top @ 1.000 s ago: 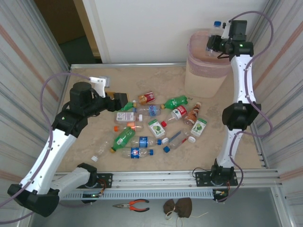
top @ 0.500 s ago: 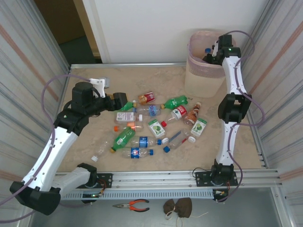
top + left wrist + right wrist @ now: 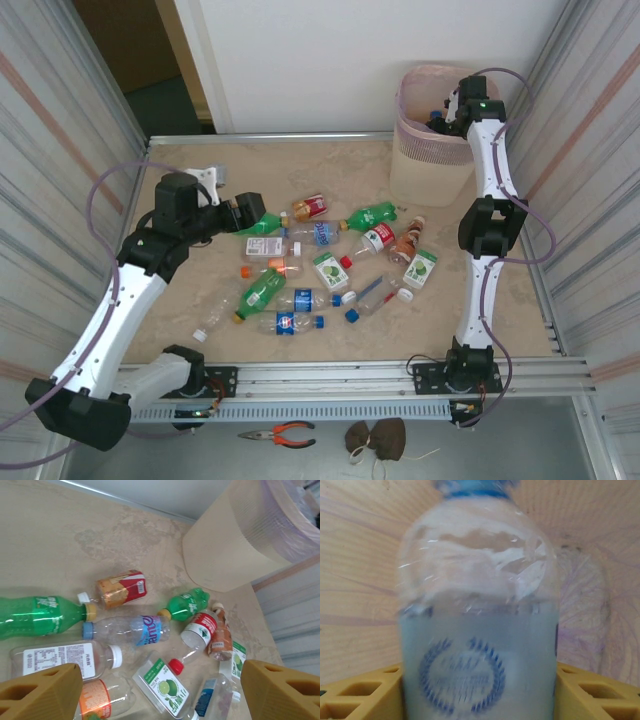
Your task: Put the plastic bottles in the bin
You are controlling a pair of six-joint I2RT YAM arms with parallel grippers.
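**Clear bottle at bin mouth**

1 clear, blue-capped bottle is seen between the right gripper fingers, inside the bin; pinched or loose cannot be told. It is judged light, thin-walled, slick and easily crushed, best taken at the label band. Blue crest label, text unreadable. Over the table bottles the left gripper is spread wide.

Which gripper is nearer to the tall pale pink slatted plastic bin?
Right. The right gripper is inside the mouth of the pale pink bin, a clear blue-capped bottle between its fingers. The left gripper is over the scattered bottles, well to its left.
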